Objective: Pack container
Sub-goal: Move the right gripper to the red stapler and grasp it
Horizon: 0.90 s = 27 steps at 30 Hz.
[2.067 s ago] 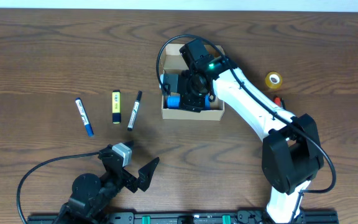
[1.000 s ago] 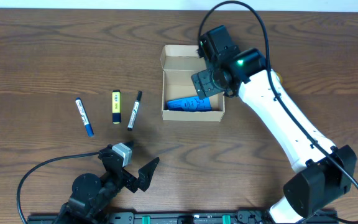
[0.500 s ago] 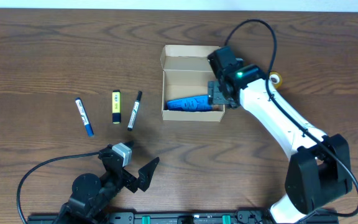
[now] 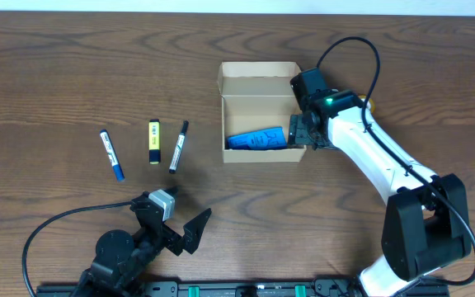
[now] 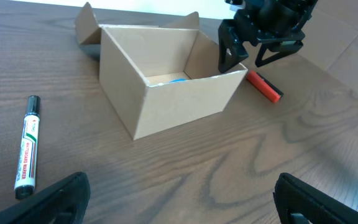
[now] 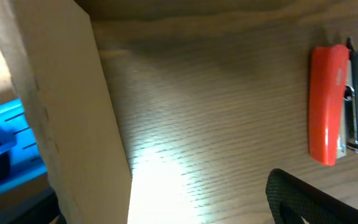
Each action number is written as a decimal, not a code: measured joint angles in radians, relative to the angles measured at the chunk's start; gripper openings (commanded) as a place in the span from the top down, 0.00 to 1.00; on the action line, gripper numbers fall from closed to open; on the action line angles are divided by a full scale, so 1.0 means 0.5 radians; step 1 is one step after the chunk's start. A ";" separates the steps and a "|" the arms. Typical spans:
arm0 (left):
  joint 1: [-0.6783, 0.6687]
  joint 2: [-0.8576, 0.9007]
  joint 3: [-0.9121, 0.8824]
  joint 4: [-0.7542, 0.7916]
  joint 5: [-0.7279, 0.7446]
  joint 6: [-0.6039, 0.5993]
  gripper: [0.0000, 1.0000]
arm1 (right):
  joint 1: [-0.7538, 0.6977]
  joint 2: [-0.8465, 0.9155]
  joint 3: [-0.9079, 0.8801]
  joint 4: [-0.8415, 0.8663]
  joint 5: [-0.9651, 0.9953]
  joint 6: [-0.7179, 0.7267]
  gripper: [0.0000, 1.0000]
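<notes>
Two pincers, both empty. I see the left pincer [image 4: 174,219] with its jaws spread wide over the near edge of the bench [image 4: 56,74]. The right pincer [image 4: 305,136] is also wide, at the right wall of the container [image 4: 262,155]. The container sits open mid-bench with a blue item [image 4: 256,138] inside. A blue marker [image 4: 112,154], a yellow highlighter [image 4: 153,142] and a black marker [image 4: 178,146] lie well to its left.

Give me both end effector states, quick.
Left end effector: open, empty.
Right end effector: open, empty, at the box's right wall.
</notes>
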 measured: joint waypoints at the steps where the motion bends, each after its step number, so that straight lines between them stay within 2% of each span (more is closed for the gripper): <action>1: 0.000 0.000 0.000 0.000 0.000 0.001 0.05 | -0.010 0.000 -0.001 -0.009 0.000 -0.001 0.07; 10: 0.000 0.000 0.000 0.000 0.000 0.001 0.05 | -0.027 0.000 0.004 -0.121 0.000 -0.001 0.07; 15: -0.001 0.000 0.000 0.000 0.000 0.001 0.05 | -0.027 -0.058 0.103 -0.314 0.001 -0.046 0.01; 22: 0.000 0.000 0.000 0.000 0.000 0.001 0.05 | -0.078 -0.536 0.270 -0.325 0.000 -0.146 0.01; 27: 0.000 0.000 0.000 0.000 0.000 0.001 0.04 | -0.312 -0.784 0.306 -0.414 0.007 -0.234 0.01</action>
